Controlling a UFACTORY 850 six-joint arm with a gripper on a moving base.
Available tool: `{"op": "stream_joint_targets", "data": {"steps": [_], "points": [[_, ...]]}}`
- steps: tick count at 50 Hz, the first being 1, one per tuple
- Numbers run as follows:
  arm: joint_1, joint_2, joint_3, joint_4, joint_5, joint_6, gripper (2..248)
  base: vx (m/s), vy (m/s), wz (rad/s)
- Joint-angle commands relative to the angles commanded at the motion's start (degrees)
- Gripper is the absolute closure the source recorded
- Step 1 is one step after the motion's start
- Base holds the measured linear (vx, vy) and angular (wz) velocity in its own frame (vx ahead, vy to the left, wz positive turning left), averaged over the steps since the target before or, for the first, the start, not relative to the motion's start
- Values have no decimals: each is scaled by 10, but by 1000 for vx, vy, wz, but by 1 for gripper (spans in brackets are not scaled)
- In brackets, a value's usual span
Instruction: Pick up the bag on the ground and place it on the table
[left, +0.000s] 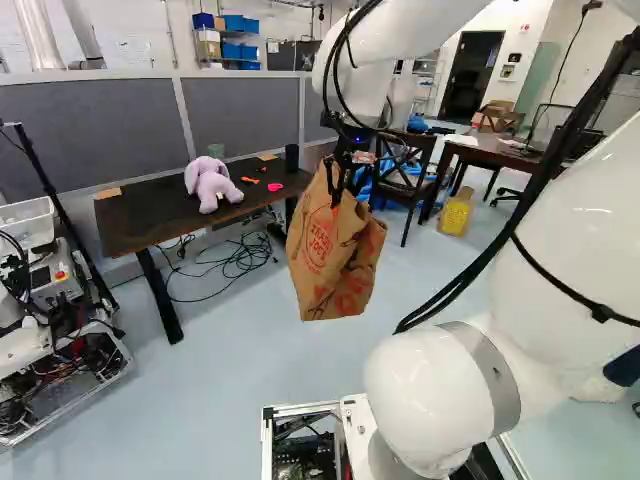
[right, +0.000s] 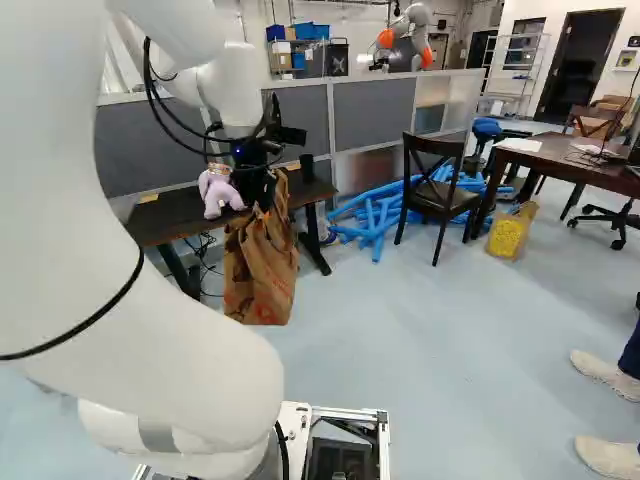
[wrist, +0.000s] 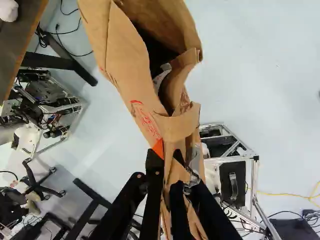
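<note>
Left base view has the brown paper bag (left: 325, 255) hanging beneath the gripper (left: 347, 184), on the near side of the desk (left: 150, 215). Seen from the wrist, its bunched paper is pinched between both fingers, the open mouth spreading ahead of them.

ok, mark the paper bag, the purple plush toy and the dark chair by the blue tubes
paper bag (left: 322, 255): left base view, on its printed side
plush toy (left: 209, 187): left base view, on its body
dark chair (right: 440, 199): right base view, on its seat
</note>
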Motion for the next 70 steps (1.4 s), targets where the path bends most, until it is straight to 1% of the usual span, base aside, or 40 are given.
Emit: {"op": "stream_joint_targets", "data": {"steps": [9, 16, 29, 46, 57, 70], "points": [[5, -1, -19, 0, -29, 0, 229, 0, 0, 0], [8, -1, -33, 0, -41, 0, 229, 0, 0, 0], [13, -1, -58, 0, -50, 0, 229, 0, 0, 0], [17, 7, -84, 0, -51, 0, 229, 0, 0, 0], [18, 8, -90, 0, -52, 0, 229, 0, 0, 0], [18, 8, -91, 0, -69, 0, 229, 0, 0, 0]]}}
